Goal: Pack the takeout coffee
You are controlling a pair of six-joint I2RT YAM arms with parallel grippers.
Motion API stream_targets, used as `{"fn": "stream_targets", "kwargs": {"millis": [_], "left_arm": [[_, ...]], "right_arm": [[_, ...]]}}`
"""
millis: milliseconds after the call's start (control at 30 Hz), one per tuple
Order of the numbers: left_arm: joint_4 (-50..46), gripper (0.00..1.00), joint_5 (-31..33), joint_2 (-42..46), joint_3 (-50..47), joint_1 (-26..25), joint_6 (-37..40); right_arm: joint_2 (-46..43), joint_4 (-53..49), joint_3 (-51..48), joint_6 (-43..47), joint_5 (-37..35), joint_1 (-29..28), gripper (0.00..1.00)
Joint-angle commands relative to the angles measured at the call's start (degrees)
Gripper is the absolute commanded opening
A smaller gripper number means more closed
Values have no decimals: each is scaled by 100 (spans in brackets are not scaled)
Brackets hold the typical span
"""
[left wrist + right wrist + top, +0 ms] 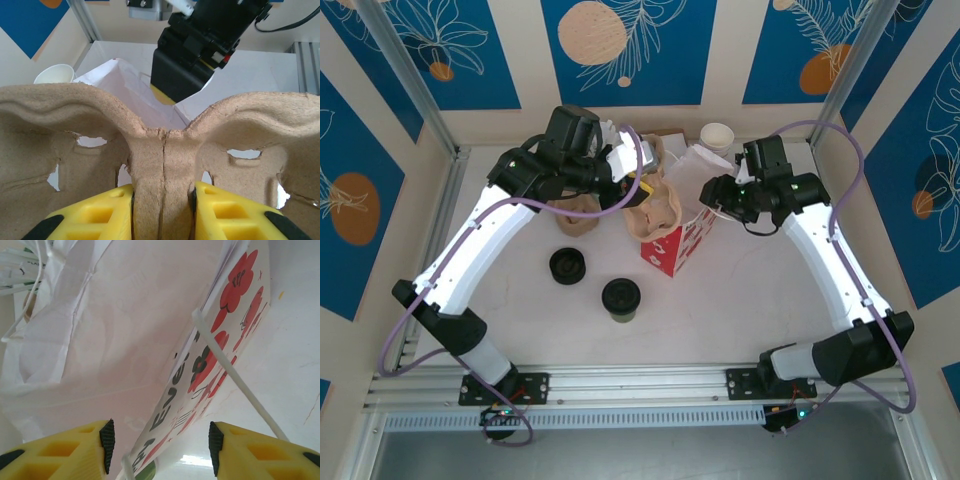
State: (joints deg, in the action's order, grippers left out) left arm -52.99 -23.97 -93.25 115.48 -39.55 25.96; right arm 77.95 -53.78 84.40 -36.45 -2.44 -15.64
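Note:
The takeout coffee (621,298), a small cup with a round black lid and an olive-green side, stands on the table in front of both grippers, held by neither. My left gripper (638,192) (163,192) is shut on the middle ridge of a tan pulp cup carrier (658,212) (60,125), lifted beside the bag's mouth. A white paper bag with red print (682,245) (115,330) leans at centre. My right gripper (712,200) (161,440) stands open astride the bag's rim and white handle strap (235,375), with neither pad touching the paper.
A second black-lidded round thing (568,265) sits left of the coffee. A brown paper piece (575,215) lies under the left arm. A white paper cup (717,134) (55,74) stands at the back, and white sticks (15,265) poke in behind the bag.

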Motion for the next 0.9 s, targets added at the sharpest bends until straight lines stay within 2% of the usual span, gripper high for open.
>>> {"fn": "stream_targets", "kwargs": {"millis": [0,100,367,867], "left_arm": [[113,29,-277,-70,255,-53,-78],[170,28,-334,-70,256,-52,-138],[588,25,-703,-149,225,-79,-688],[879,24,-1613,-880,627,-321,-1091]], "right_arm": [[163,108,164,-51,-47,46,53],[252,113,198,-7,-21,61,48],[341,-240,525,433,266,184,17],[-171,-1016,773,1622,864,220,4]]}}
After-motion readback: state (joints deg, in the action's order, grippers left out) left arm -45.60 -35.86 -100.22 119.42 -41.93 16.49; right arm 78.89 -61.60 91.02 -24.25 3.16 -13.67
